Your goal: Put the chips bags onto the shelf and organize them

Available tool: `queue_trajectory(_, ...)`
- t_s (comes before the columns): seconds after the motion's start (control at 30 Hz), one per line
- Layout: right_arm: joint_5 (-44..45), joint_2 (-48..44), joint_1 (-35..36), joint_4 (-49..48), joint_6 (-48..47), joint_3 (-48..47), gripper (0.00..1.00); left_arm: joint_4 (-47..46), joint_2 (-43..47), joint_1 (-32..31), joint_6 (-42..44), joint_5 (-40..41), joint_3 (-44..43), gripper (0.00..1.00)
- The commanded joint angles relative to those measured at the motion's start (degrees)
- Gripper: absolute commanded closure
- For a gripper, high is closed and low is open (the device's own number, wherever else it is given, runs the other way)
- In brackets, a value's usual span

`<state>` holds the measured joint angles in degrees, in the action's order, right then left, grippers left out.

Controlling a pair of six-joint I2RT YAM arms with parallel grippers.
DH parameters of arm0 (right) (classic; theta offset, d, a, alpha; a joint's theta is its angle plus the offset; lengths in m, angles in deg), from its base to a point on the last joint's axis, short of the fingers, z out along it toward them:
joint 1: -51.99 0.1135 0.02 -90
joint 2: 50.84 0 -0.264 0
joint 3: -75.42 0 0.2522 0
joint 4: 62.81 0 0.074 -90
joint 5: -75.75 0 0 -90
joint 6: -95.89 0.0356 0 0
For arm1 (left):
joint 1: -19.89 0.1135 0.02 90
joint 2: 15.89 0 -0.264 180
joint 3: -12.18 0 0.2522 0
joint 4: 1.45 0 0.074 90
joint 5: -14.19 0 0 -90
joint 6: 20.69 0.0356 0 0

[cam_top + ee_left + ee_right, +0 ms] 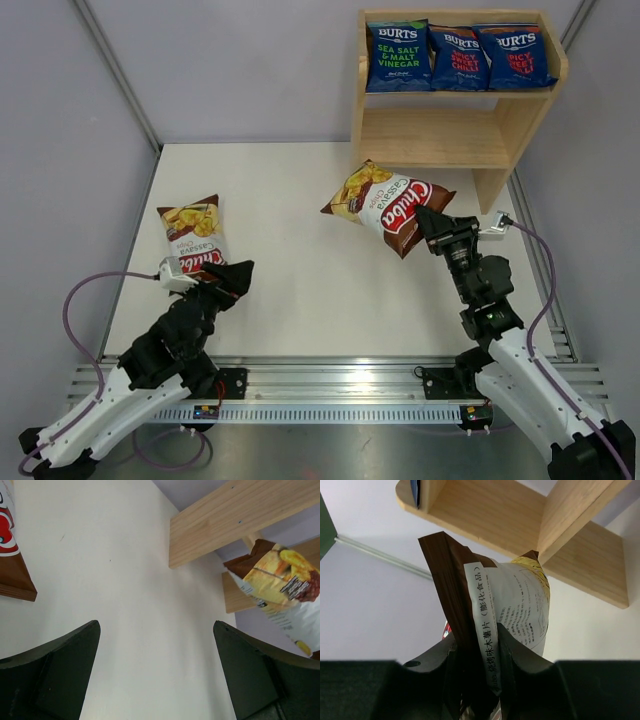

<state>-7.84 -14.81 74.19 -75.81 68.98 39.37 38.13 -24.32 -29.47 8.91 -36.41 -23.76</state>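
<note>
Top external view shows us three Burts bags (460,58) standing side by side on the high tier of the shelf (430,135), at the far right. The low tier has no bag on it yet. Two Chuba bags are not on the shelf.

Our right gripper (428,222) is pinched tight on one end of the first Chuba bag (385,205). That bag sticks out toward the far left, tilted, close to the near side of the shelf. It looks lifted off the table (300,300). In the right wrist view the two fingers (517,662) squeeze the flat brown end and the back seam. The puffy part is past them.

The second Chuba bag (192,232) lies flat on the left side of the table. Our left gripper (236,276) sits just beside its near end, with fingers spread wide and nothing between them.

We think these bags are very light and full of air, so they are soft and puffy. The skin is shiny and may slip. The chips inside would break if we squeezed the fat middle. So the best place to hold is the flat sealed strip at an end, where there are no chips. A bag held by one end may droop and swing, so we should go slow.
</note>
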Motion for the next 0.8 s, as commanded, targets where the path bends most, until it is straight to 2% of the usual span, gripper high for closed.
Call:
queue_trajectory(0.0,5.45,1.93,-2.5,-5.66,3.53,-5.22,1.0,0.63,-1.85,-0.03,4.58,-3.62,-2.35,0.01)
queue_trajectory(0.17,3.25,5.27,-6.72,-5.49,5.2,-8.92,1.0,2.03,-1.42,-0.03,5.64,-3.89,-1.91,0.01)
queue_trajectory(0.4,-3.86,11.25,-18.14,-9.7,12.57,-10.59,1.0,3.09,-0.28,-0.03,6.7,-4.5,-0.5,0.01)
queue_trajectory(0.5,-9.54,15.8,-25.32,-15.05,16.09,-11.64,1.0,2.92,-0.54,-0.03,8.1,-5.21,-0.59,0.01)
queue_trajectory(0.6,-12.03,20.72,-28.43,-19.8,18.47,-13.22,1.0,3.0,-1.15,-0.03,8.9,-5.82,-0.59,0.01)
queue_trajectory(0.77,-17.22,26.97,-33.61,-22.37,20.14,-18.04,1.0,2.74,-2.03,-0.03,9.51,-6.35,-0.15,0.01)
